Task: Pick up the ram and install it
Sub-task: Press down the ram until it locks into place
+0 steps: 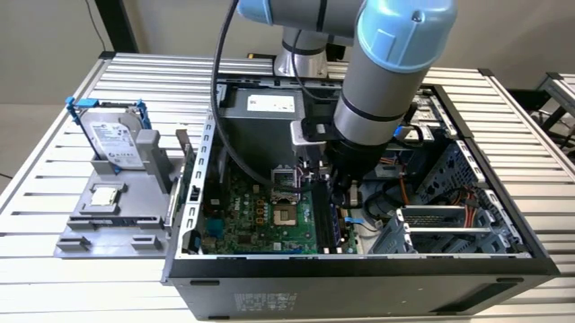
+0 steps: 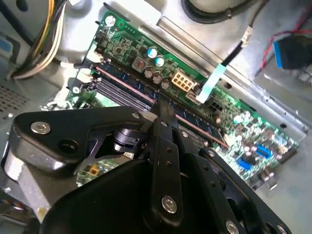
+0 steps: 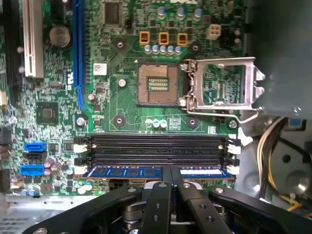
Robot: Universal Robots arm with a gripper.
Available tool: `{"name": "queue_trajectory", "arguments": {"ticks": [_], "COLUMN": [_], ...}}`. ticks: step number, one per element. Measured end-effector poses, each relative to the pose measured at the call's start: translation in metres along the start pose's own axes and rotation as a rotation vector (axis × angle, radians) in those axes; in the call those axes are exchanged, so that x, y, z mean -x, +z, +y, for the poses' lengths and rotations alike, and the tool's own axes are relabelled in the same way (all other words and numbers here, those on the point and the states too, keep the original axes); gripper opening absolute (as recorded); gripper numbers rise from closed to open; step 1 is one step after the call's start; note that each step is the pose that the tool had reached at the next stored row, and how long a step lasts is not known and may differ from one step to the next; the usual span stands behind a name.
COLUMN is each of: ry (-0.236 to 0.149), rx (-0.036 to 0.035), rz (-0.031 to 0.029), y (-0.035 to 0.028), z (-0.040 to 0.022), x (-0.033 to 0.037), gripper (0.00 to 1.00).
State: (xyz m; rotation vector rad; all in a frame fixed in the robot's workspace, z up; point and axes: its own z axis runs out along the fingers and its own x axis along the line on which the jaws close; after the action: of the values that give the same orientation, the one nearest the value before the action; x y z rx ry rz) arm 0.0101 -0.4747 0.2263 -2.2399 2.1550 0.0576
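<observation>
The ram (image 3: pixel 156 172) lies along the slot of the motherboard (image 3: pixel 122 112) that sits closest to the gripper (image 3: pixel 170 187), a blue stick with its long edge up, seated or nearly so. In the first wrist view the jaws stand together over its middle, their tips touching its top edge; whether they pinch it or only press on it, I cannot tell for certain. The three empty black memory slots (image 3: pixel 156 146) run parallel just beyond it, and the open processor socket (image 3: pixel 152 84) with its raised metal frame (image 3: pixel 222 87) lies further on toward 12 o'clock.

What could go wrong, in my judgement: if the stick is not square in the slot, a push from the middle could seat one end and leave the other high, with the white end latches (image 3: pixel 233 169) left open. A slightly sideways force could bend the board or scrape the neighbouring slot.

The first wrist view looks straight down the slots and shows both ends of the stick. The second wrist view shows the slots (image 2: pixel 146 95) at a slant from behind the gripper's body, with a bundle of cables (image 2: pixel 44 44) at 10 o'clock. In the exterior view the arm reaches down into the open computer case (image 1: pixel 359 269) on the tabletop (image 1: pixel 36 269), and a hard drive (image 1: pixel 112 138) stands in a grey holder at 9 o'clock of the case
</observation>
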Motion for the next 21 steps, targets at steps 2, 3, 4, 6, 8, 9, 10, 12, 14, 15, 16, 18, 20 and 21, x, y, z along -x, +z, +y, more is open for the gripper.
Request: {"name": "queue_trajectory", "arguments": {"ticks": [2,3,4,6,8,9,10,12,14,15,16,18,20,21], "ry": [-0.036,-0.052,-0.067,-0.091,-0.093,-0.093,-0.093,-0.093,-0.093,-0.093,-0.093,-0.093,-0.093,-0.093], "rx": [0.0021,0.0030,0.0037,0.0048,0.0034,0.0025,0.0031,0.0031,0.0032,0.0031,0.0032,0.0031,0.0031,0.0032], "rz": [0.0013,0.0020,0.0016,0.0020,0.0009,-0.0021,-0.0003,-0.0001,0.0000,0.0000,0.0001,0.0000,-0.0001,0.0001], "y": [0.0032,0.0047,0.0067,0.0098,0.0050,0.0015,-0.0036,-0.0126,-0.0217,-0.0261,-0.0309,-0.0401,-0.0490,-0.0539], "z": [0.0001,0.0001,0.0002,0.0003,0.0002,0.0003,0.0003,0.0004,0.0004,0.0004,0.0005,0.0004,0.0005,0.0005], "x": [-0.0003,-0.0004,-0.0006,-0.0007,0.0002,0.0006,0.0006,0.0010,0.0014,0.0016,0.0019,0.0023,0.0028,0.0030], "gripper": [0.00,0.00,0.00,0.00,0.00,0.00,0.00,0.00,0.00,0.00,0.00,0.00,0.00,0.00]}}
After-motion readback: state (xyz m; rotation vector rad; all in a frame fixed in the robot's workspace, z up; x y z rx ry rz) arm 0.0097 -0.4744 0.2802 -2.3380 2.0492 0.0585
